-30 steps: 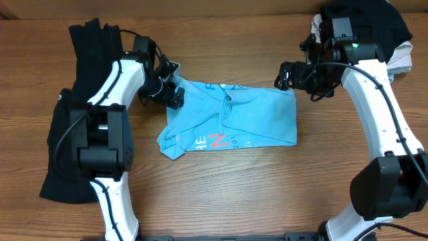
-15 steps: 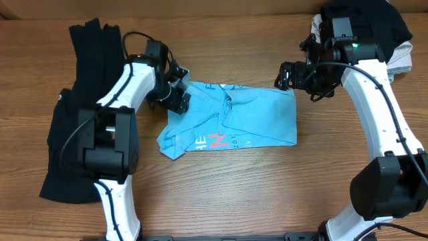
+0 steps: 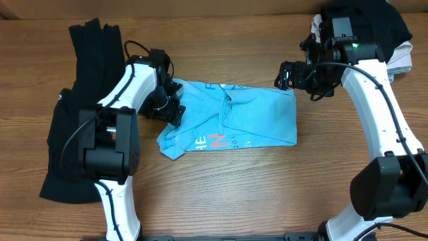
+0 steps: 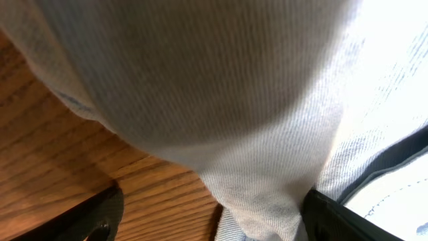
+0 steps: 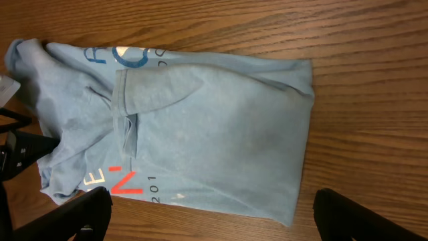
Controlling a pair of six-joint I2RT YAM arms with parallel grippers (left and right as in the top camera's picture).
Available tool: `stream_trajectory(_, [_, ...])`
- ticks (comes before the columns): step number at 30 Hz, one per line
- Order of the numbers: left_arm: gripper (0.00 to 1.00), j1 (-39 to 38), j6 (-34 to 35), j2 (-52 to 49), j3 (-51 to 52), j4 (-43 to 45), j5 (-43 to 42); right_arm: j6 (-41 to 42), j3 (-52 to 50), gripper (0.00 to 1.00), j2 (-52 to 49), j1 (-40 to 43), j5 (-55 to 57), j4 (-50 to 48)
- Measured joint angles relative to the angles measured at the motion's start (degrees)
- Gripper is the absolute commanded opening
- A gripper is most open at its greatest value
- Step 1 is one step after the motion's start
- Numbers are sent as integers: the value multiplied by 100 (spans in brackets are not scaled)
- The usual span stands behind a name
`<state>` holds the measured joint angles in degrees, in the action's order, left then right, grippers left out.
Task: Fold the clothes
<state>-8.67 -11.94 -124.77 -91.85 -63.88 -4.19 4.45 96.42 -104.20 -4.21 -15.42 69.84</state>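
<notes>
Wood-grain tabletop (image 3: 221, 201) under inspection. I find the light blue short-sleeved knit T-shirt (image 3: 257, 120) lying crumpled and part-folded at its centre, between the two arms. White lettering and a red-orange letter (image 3: 216, 140) run along its near edge. One sleeve (image 5: 157, 87) lies folded across the body.

The left jaws are at the shirt's left edge, low on the cloth. In the left wrist camera they stand apart, with pale blue fabric (image 4: 200, 87) bunched between them and filling the view. The right jaws are apart and hold nothing, just off the shirt's far right corner; they are well above it.

A black garment (image 3: 73, 120) lies spread along the left side of the tabletop, partly under the left arm (image 3: 124, 80). A dark pile of clothes (image 3: 374, 20) with a white cloth (image 3: 402, 57) sits at the far right corner.
</notes>
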Motion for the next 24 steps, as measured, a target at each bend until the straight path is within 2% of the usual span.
stream_trajectory(6, [97, -9, 48, 2, 4, 48, -28, 2, 0, 100, 0, 0, -2, 2])
stream_trajectory(9, [98, -15, 160, 20, 15, 367, -46, 2, 0, 100, 0, 0, -2, -17])
stream_trajectory(14, [97, -37, 264, 37, 17, 1014, -293, 2, 0, 100, 0, 0, -2, -24])
stream_trajectory(21, [96, -214, 286, 50, 85, 1471, -396, 2, 0, 100, 0, 0, -2, -15])
stream_trajectory(24, [93, -337, 284, 129, 249, 1670, -389, -2, 0, 100, 0, 0, 0, -15])
